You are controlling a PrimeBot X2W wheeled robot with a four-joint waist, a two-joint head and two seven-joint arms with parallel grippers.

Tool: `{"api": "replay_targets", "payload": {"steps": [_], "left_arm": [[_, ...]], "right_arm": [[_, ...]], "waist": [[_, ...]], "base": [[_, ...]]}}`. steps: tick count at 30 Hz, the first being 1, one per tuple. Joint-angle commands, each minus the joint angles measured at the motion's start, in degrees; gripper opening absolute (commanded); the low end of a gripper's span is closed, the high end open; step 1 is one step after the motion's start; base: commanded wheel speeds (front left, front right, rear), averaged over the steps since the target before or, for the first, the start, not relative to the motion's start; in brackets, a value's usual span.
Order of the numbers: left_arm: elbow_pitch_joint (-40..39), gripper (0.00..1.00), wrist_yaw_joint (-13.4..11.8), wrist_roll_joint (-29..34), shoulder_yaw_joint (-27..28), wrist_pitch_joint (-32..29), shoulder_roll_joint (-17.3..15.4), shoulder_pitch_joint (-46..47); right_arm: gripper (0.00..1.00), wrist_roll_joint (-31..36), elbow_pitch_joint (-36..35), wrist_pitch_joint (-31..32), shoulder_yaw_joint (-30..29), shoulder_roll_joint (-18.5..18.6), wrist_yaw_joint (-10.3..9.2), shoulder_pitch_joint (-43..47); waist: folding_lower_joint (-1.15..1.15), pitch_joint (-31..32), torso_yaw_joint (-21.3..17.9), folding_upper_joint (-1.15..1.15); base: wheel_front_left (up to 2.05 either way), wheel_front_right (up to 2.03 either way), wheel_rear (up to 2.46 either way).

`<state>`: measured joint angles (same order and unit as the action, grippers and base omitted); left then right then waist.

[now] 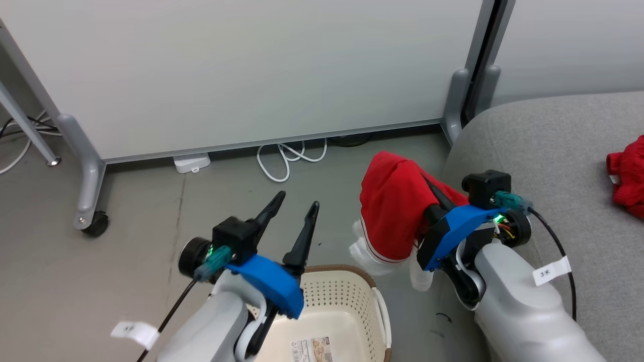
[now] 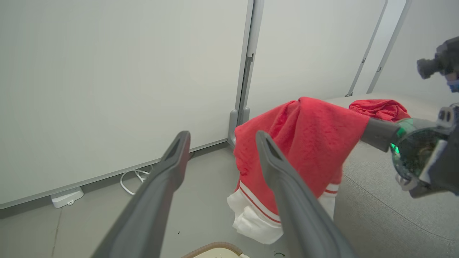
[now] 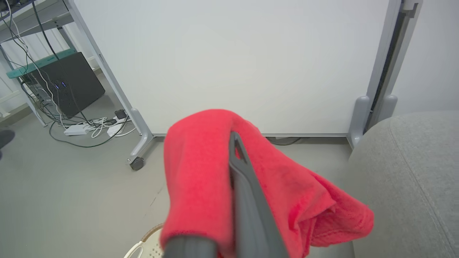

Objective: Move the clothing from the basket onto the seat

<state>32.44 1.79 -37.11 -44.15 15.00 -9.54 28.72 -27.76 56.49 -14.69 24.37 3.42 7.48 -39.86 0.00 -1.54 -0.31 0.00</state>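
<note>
1. The left gripper (image 1: pixel 297 200) hovers above the far rim of the basket (image 1: pixel 347 270). Its two dark fingers are spread wide apart, and they hold and touch nothing
2. The right gripper (image 3: pixel 236 143) has its fingers pressed together, pinching the striped red garment (image 1: pixel 392 206). One finger lies bare on top of the cloth and the other is hidden under it
3. That garment drapes over the fingers and hangs above the floor (image 1: pixel 151 211), between the basket's far right corner and the left edge of the sofa (image 1: pixel 553 151). Its white-trimmed hem dangles lowest, just beside the basket's rim; whether the two touch cannot be told
4. The plain red garment (image 1: pixel 629 176) lies crumpled on the sofa seat, well apart from both grippers
5. The basket stands on the floor, near the sofa's left edge
</note>
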Motion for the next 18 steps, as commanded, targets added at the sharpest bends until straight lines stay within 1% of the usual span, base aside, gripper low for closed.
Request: {"api": "replay_targets", "payload": {"steps": [1, 5, 9, 12, 18], "left_arm": [[-1.9, 1.0, -0.34, 1.47, 1.28, 0.23, -0.71, -2.12], [-7.12, 1.0, 0.16, 5.82, 5.63, 0.24, -2.67, -7.13], [-11.83, 1.0, 0.68, 9.46, 10.38, 0.25, -3.42, -12.33], [-14.54, 1.0, 1.2, 11.39, 14.51, 0.24, -3.29, -16.67], [-17.22, 1.0, 2.88, 13.5, 21.86, 0.21, -1.67, -24.11]], "right_arm": [[0.0, 0.26, -0.55, -0.41, -0.52, 0.37, 0.03, -0.56], [0.0, 1.03, -1.78, -0.52, -1.87, 0.75, 0.03, 0.1], [0.0, 1.77, -3.4, -0.49, -2.93, 0.87, 0.03, 0.88], [0.0, 2.32, -4.63, -0.49, -3.08, 0.7, 0.03, 1.46], [0.0, 3.09, -6.48, -0.19, -2.89, 0.68, 0.03, 2.82]], "waist": [[0.0, -0.1, -0.19, 0.0], [0.0, -0.44, -1.03, 0.0], [0.0, -0.8, -2.33, 0.0], [0.0, -0.93, -3.84, 0.0], [0.0, -1.1, -6.86, 0.0]], "base": [[0.0, 0.0, 0.0], [0.0, 0.0, 0.0], [0.0, 0.0, 0.0], [0.0, 0.0, 0.0], [0.0, 0.0, 0.0]]}}
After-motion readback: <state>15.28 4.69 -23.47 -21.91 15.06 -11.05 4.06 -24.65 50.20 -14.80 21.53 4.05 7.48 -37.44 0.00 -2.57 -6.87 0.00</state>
